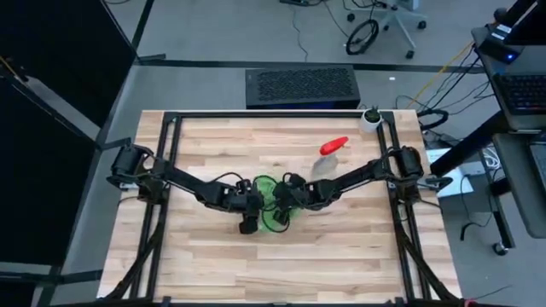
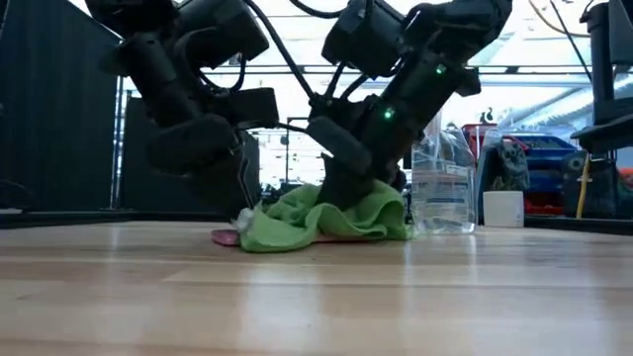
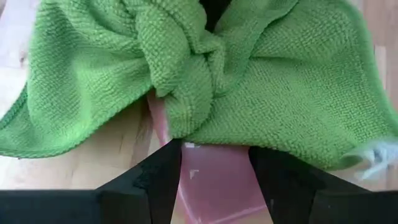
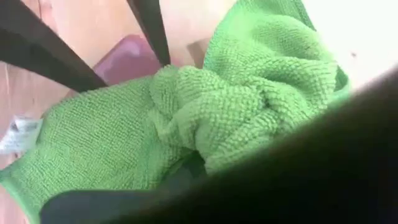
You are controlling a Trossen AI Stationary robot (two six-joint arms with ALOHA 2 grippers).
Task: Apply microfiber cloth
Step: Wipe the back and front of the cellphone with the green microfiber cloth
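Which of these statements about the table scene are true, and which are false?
1. The cloth is green. True.
2. The cloth lies flat and smooth. False: it is bunched in folds.
3. The spray bottle lies on the cloth. False: it is apart from it, on the right arm's side.
4. Both tools meet at the cloth, left tool and right tool. True.
5. A pink flat thing shows under the cloth's edge. True.
6. The table is white plastic. False: it is light wood.
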